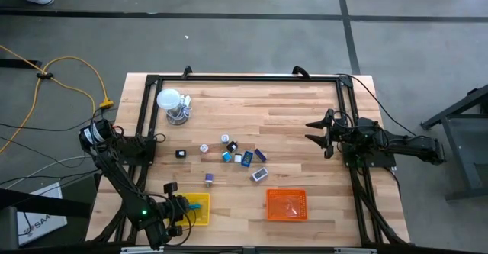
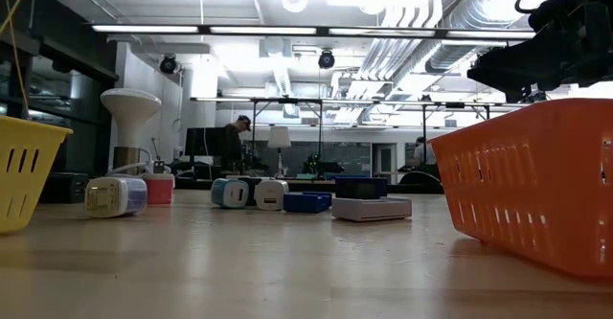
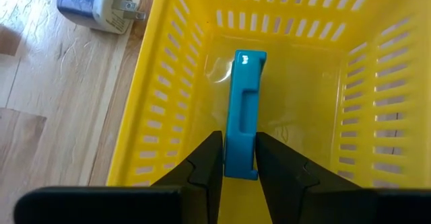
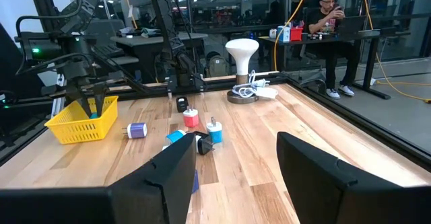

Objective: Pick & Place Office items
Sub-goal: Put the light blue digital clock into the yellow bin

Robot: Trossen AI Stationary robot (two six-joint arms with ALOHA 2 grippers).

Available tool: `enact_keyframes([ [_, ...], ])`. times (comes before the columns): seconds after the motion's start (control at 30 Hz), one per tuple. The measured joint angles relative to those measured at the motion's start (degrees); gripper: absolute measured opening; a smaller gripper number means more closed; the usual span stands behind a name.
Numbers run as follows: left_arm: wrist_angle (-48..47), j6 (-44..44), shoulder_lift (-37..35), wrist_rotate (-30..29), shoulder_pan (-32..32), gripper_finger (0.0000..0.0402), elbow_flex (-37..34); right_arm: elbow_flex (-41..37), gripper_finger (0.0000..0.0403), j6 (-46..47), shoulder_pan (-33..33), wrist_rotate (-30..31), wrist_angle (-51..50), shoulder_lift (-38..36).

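Observation:
My left gripper points down into the yellow mesh tray at the table's near left and is shut on a blue block. Beside the tray lies a white plug with a purple wrap. Several tiny office items in blue, teal, white, black and purple lie loose on the wood at mid-table; in the low view they stand in a row. My right gripper hovers open at the right side, well away from them. The orange tray sits at the near edge. My left gripper pinches the blue block's one end between its two fingers, coming from above and pointing down into the yellow tray. The block sticks out lengthwise to the side of the fingers. Whether it touches the tray floor, I cannot tell.
A white globe lamp on a round base stands at the far left of the table. A black frame runs along the far and side edges. Bare wood lies between the loose items and my right arm. A person sits at a desk beyond the table.

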Motion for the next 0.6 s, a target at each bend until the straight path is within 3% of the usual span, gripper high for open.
enact_keyframes([
  [0.6,1.0,3.1,-1.6,-0.7,0.0,0.0083,0.1,0.0,0.0195,0.0,0.0,0.0,0.0,0.0],
])
